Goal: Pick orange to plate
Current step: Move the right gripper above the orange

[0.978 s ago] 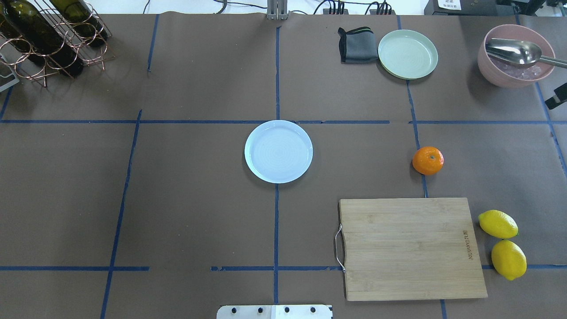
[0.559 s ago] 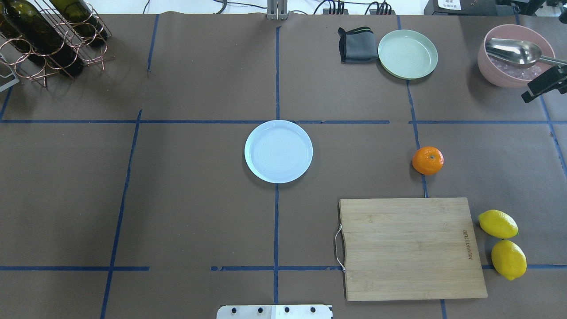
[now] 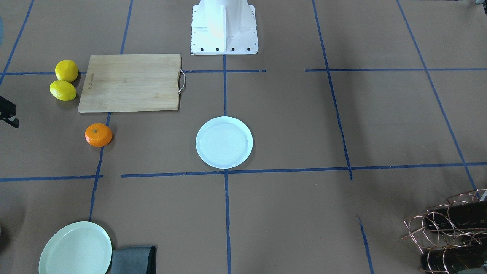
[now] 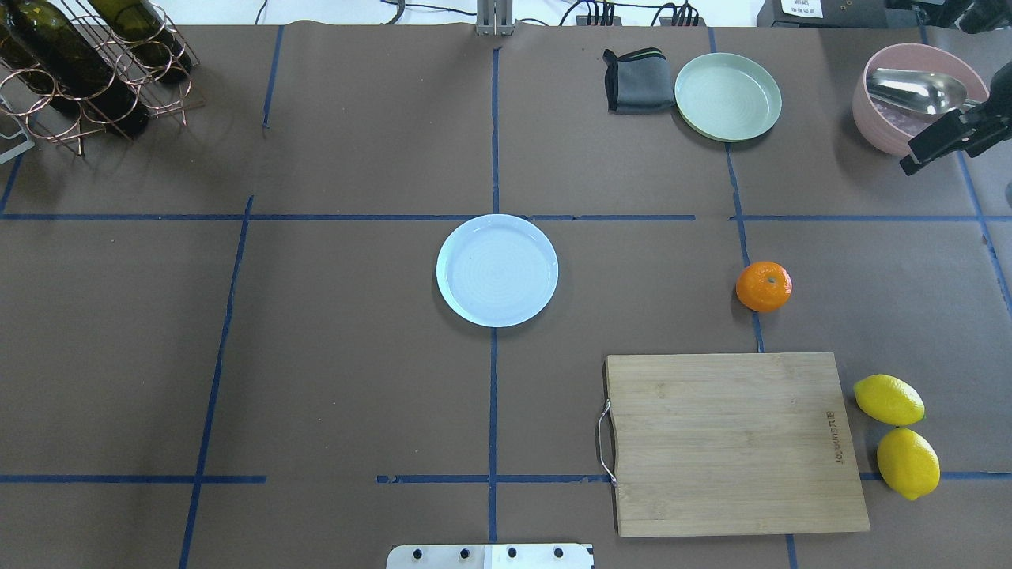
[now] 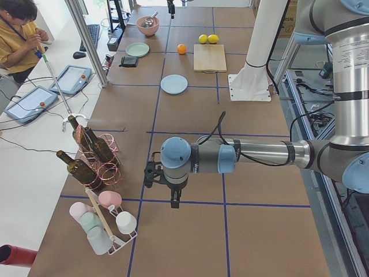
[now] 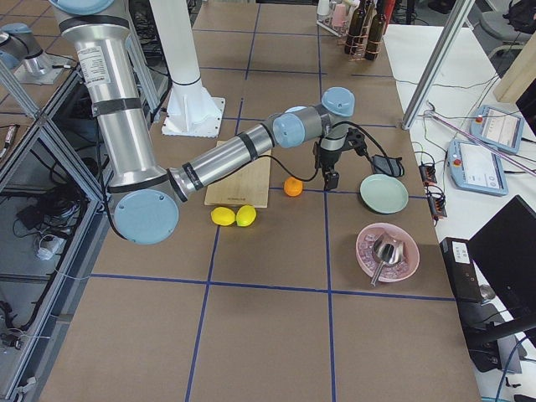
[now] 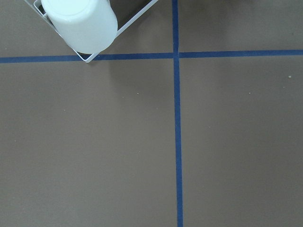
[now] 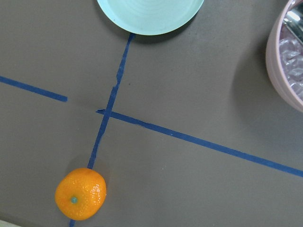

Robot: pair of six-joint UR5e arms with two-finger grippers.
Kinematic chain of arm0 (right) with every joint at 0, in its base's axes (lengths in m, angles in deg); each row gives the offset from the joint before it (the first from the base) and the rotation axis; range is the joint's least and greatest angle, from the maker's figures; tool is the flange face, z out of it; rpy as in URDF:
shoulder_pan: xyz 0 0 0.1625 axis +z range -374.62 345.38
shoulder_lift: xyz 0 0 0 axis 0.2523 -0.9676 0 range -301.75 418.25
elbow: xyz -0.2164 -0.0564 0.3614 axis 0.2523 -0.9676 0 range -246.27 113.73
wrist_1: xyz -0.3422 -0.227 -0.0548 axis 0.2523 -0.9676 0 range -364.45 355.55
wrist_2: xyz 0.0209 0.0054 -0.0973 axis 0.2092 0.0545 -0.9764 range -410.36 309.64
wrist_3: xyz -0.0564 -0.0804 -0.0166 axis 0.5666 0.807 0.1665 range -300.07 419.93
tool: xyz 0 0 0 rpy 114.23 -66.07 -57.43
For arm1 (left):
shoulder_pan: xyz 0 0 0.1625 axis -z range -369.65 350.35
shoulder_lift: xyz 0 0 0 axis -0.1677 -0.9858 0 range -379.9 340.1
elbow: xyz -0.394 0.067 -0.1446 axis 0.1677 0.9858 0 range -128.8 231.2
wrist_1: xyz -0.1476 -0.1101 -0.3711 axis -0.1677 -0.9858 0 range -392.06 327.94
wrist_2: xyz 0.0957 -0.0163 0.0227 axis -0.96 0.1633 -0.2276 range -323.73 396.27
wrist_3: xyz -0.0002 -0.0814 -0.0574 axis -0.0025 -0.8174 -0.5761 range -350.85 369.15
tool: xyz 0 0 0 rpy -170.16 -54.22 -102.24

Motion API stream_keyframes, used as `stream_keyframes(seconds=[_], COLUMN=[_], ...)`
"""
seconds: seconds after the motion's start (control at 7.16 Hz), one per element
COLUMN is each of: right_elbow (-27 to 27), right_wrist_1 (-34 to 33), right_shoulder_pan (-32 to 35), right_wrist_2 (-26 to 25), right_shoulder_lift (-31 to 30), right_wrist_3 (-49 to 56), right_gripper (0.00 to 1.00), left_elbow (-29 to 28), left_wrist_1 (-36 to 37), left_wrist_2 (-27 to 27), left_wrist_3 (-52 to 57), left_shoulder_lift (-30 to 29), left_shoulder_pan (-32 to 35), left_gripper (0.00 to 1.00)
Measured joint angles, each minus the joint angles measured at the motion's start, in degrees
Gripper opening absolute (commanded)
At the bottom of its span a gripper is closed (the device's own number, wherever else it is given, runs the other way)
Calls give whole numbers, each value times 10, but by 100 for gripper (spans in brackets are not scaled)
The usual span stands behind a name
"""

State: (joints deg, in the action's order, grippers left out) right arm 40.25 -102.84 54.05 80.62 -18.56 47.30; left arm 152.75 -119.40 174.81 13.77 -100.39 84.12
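Note:
The orange (image 4: pixel 764 286) lies on a blue tape line beyond the cutting board; it also shows as the orange (image 3: pixel 98 134) and, low and left in the right wrist view, as the orange (image 8: pixel 80 194). The round white-bluish plate (image 4: pixel 497 270) sits bare at the table's middle, far left of the fruit. My right gripper (image 4: pixel 911 163) hangs at the right edge beside the pink bowl, beyond and right of the orange, apart from it; I cannot tell how its jaws stand. My left gripper (image 5: pixel 174 202) points down over bare table near the cup rack, state unreadable.
A pale mint-green plate (image 4: pixel 728 96) and grey cloth (image 4: pixel 635 81) lie at the far right. A pink bowl (image 4: pixel 885 126) holds a metal spoon. A wooden cutting board (image 4: pixel 735 442) and two lemons (image 4: pixel 889 400) sit nearer. A wine-bottle rack (image 4: pixel 87 63) stands far left.
The right gripper has come in from the right edge, moving leftward past the pink bowl. The orange and the plate have not moved.

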Motion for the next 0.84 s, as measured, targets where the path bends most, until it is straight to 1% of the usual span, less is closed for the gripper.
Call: stream_keyframes(seconds=[0.14, 0.28, 0.42, 0.56, 0.84], right_elbow=[-4, -20, -47, -66, -75], right_wrist_1=[12, 42, 92, 145, 228], right_shoulder_pan=[-20, -36, -51, -72, -138], right_wrist_2=[-10, -17, -21, -27, -64], right_shoulder_lift=[-2, -5, -7, -8, -10], right_wrist_3=[-4, -10, -35, -85, -210], right_gripper=[100, 100, 100, 100, 100], left_elbow=[-2, -4, -6, -8, -8], left_wrist_1=[-1, -3, -3, -4, -4], left_wrist_2=[6, 8, 8, 9, 9], left_wrist_3=[3, 8, 12, 13, 14], left_shoulder_lift=[2, 5, 6, 6, 5], left_shoulder_pan=[1, 1, 1, 0, 0], left_gripper=[100, 100, 100, 100, 100])
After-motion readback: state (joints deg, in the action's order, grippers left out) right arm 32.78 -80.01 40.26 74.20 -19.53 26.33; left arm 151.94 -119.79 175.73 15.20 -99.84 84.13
